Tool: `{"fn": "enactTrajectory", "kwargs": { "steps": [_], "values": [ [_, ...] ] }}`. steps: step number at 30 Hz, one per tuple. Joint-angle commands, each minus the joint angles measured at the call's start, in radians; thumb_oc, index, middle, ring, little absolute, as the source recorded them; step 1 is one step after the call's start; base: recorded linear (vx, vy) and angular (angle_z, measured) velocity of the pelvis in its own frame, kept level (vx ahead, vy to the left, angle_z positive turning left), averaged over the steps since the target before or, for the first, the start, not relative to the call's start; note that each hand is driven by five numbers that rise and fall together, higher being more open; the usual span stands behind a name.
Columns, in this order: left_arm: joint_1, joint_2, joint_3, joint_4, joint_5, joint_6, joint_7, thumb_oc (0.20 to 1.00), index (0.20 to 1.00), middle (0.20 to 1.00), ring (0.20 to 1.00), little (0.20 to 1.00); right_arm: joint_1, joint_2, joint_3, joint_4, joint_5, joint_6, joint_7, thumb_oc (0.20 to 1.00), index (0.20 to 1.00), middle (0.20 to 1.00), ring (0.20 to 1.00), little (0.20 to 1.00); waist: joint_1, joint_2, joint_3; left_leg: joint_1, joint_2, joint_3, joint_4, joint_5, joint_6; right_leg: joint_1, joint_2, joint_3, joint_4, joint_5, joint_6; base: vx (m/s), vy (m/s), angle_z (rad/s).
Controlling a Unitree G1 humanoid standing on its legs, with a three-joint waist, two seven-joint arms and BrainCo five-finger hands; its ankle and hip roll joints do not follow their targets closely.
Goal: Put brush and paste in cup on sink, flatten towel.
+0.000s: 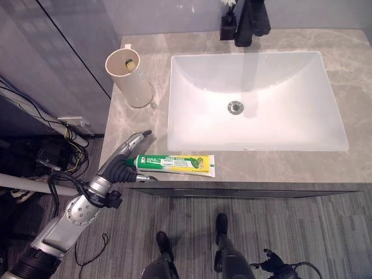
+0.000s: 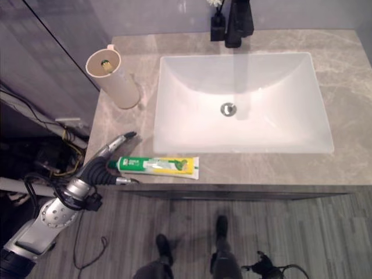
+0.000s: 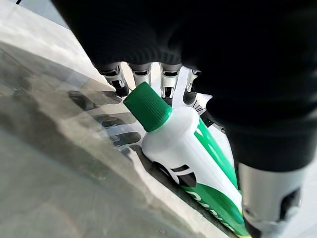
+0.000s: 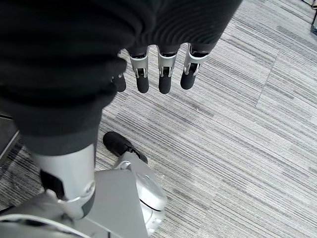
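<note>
left hand (image 1: pixel 125 160) open at paste (image 1: pixel 176 164) cap | brush (image 1: pixel 130 63) in cup (image 1: pixel 129 77) (upright)

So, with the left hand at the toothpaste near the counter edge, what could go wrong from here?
1. The green and yellow toothpaste tube lies close to the grey stone counter's front edge; a push from the left hand could slide it off.
2. The fingers look straight at the green cap, so a grasp may slip.
3. The beige cup is tall and already holds something; it might tip.
</note>
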Motion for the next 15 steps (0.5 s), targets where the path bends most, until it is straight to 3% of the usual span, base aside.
{"fn": "enactTrajectory", "kwargs": {
  "steps": [1,14,15],
  "values": [
    [-0.041,0.023,-0.032,-0.008,0.038,-0.007,-0.005,1.000,1.000,1.000,1.000,1.000,-0.055,0.013,-0.003,-0.011,0.026,-0.011,-0.007,1.000,1.000,1.000,1.000,1.000,-0.041,-0.013,0.032,-0.003,0.030,-0.047,0.006,0.065,-0.049,0.068,-0.049,0.029,0.010,-0.049,0.087,0.00,0.000,0.00],
    [-0.086,0.112,-0.090,-0.023,0.149,-0.025,0.015,1.000,1.000,1.000,1.000,1.000,-0.053,0.013,-0.014,-0.010,0.064,-0.024,-0.016,1.000,1.000,1.000,1.000,1.000,-0.046,-0.016,0.039,-0.010,0.034,-0.043,0.006,0.067,-0.052,0.056,-0.044,0.035,0.010,-0.046,0.088,0.00,0.000,0.00],
    [-0.094,0.132,-0.103,-0.027,0.176,-0.030,0.014,0.937,0.937,0.937,0.937,0.937,-0.051,0.011,-0.013,-0.010,0.063,-0.026,-0.017,1.000,1.000,1.000,1.000,1.000,-0.048,-0.016,0.039,-0.009,0.036,-0.042,0.006,0.067,-0.053,0.056,-0.043,0.036,0.010,-0.047,0.089,0.00,0.000,0.00]
  ]
}}
